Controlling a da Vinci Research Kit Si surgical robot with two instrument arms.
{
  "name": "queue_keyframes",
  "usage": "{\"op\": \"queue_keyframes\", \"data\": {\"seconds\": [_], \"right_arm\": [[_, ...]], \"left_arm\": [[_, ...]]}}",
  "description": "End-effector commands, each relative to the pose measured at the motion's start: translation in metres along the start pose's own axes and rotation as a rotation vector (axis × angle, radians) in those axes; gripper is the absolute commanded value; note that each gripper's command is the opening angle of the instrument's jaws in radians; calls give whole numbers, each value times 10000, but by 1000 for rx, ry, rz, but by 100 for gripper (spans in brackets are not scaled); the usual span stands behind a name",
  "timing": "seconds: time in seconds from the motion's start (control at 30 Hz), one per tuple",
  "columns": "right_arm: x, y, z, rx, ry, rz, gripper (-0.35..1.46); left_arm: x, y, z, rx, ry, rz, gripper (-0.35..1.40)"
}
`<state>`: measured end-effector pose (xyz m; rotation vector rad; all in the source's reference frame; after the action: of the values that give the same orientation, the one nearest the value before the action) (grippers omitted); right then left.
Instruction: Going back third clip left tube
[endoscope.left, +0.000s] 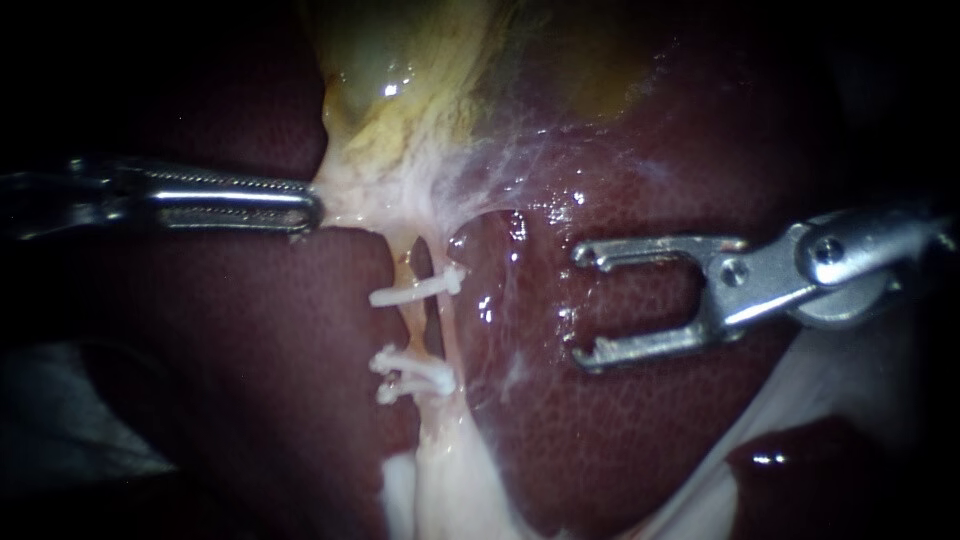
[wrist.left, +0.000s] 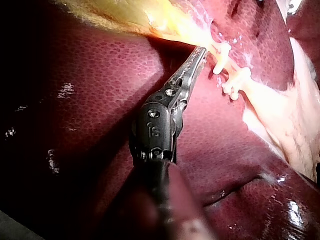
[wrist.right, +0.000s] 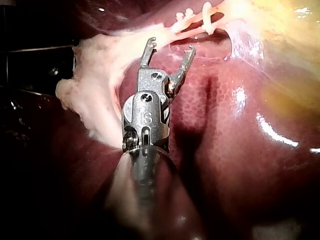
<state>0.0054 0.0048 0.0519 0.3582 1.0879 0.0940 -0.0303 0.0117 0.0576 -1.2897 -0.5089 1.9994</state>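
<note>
A pale tube runs down from the yellowish gallbladder between lobes of dark red liver. White clips sit across it: one upper clip and two close together lower down. My left instrument comes in level, its jaws shut on pale tissue just under the gallbladder, above the clips. My right instrument hangs over the liver to the right of the clips, its forked jaws wide open and empty. In the right wrist view the clips lie ahead of the open jaws.
Thin whitish membrane stretches from the gripped tissue across the liver. A broad pale band of tissue continues below the clips. In the left wrist view the clips lie just beside the tip of my left instrument.
</note>
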Motion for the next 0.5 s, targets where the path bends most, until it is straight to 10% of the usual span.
{"op": "queue_keyframes", "data": {"seconds": [0.03, 0.5], "right_arm": [[-1, 0, 0, 0, 1, 0, 50], [-3, 1, -4, -1, 0, 1, 50]], "left_arm": [[0, -1, 1, 0, 0, 0, -35], [-19, -31, 43, 14, 2, 4, -35]]}}
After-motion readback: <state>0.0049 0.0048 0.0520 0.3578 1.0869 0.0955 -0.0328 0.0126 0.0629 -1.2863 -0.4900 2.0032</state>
